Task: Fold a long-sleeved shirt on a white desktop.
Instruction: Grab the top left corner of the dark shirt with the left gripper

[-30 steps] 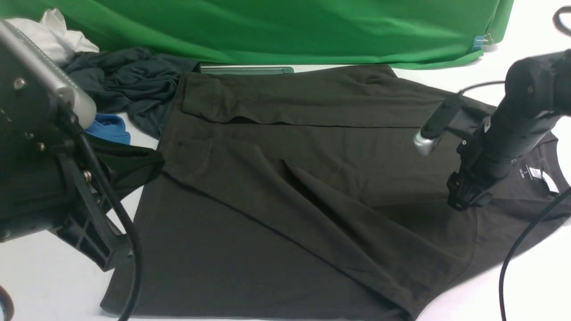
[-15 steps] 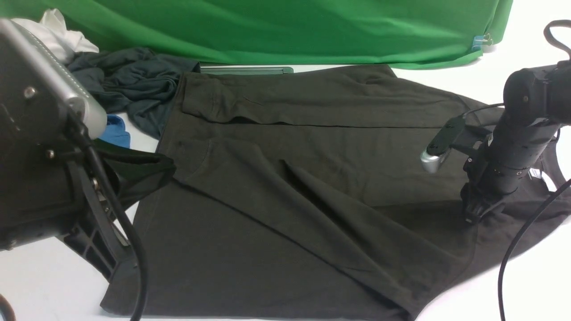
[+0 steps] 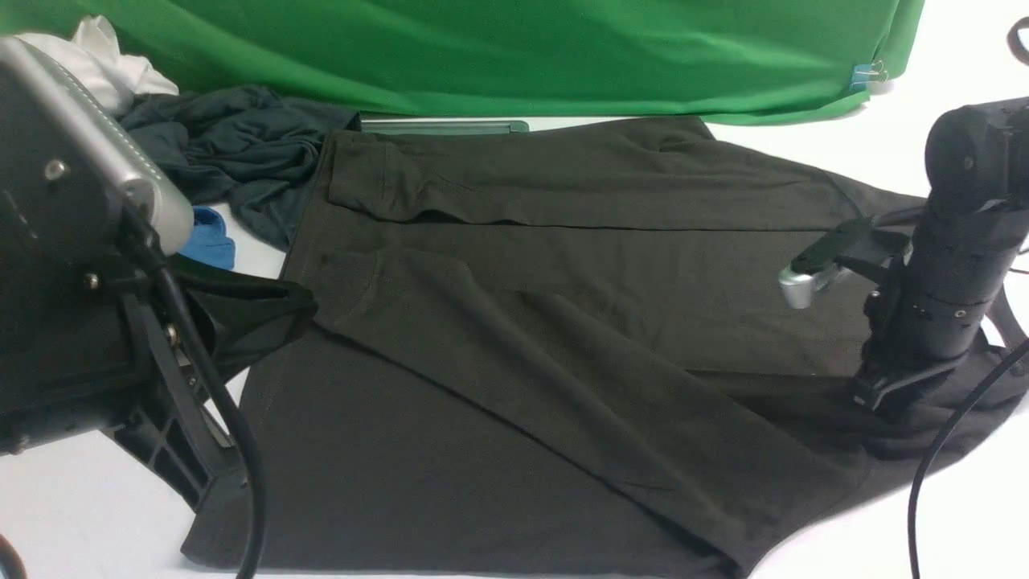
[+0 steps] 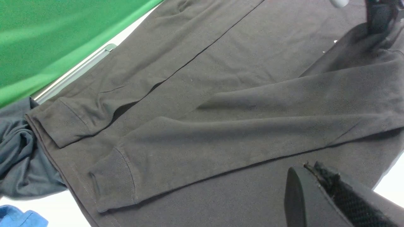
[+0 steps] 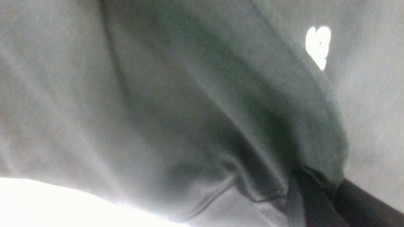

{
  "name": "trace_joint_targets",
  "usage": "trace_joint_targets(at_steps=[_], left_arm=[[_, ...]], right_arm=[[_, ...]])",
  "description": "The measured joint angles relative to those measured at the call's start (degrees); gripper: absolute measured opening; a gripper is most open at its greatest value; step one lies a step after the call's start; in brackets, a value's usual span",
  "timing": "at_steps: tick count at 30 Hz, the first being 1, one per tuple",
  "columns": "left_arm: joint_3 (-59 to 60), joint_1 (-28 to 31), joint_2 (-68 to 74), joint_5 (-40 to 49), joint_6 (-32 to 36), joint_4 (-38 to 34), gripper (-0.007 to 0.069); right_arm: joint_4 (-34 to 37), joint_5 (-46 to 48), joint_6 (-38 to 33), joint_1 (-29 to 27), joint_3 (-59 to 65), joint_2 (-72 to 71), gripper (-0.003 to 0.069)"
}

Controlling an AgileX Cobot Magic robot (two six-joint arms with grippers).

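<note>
One end of long-sleeved shirt (image 3: 514, 346) pinched, collar end in right tool (image 3: 883, 402), nothing in left tool (image 4: 307, 170)

One shirt (image 3: 498, 346), one teal garment (image 3: 233, 153), one blue garment (image 3: 211, 245)

No writing can be read on the long-sleeved shirt (image 3: 514, 338) or elsewhere
</note>
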Motion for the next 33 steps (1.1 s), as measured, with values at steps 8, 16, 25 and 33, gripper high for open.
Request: trace_joint_targets(at_steps=[8, 16, 25, 33], left_arm=[[0.0, 0.0, 0.0, 0.3, 0.0, 0.1, 0.0017], [0.0, 0.0, 0.0, 0.9, 0.0, 0.2, 0.0017], [0.0, 0.0, 0.0, 1.3, 0.0, 0.5, 0.0017], [0.0, 0.0, 0.0, 1.3, 0.0, 0.0, 0.0017]], right_arm=[[-1.4, 2.4, 6.4, -3.1, 0.0, -0.1, 0.0054], [-3.9, 5.0, 9.9, -3.1, 0.0, -0.1, 0.0293], [-17.7, 5.2, 26.2, -3.2, 0.0, -4.9, 0.0344], [2.1, -3.8, 23.9, -3.4, 3.6, -11.1, 0.0094]])
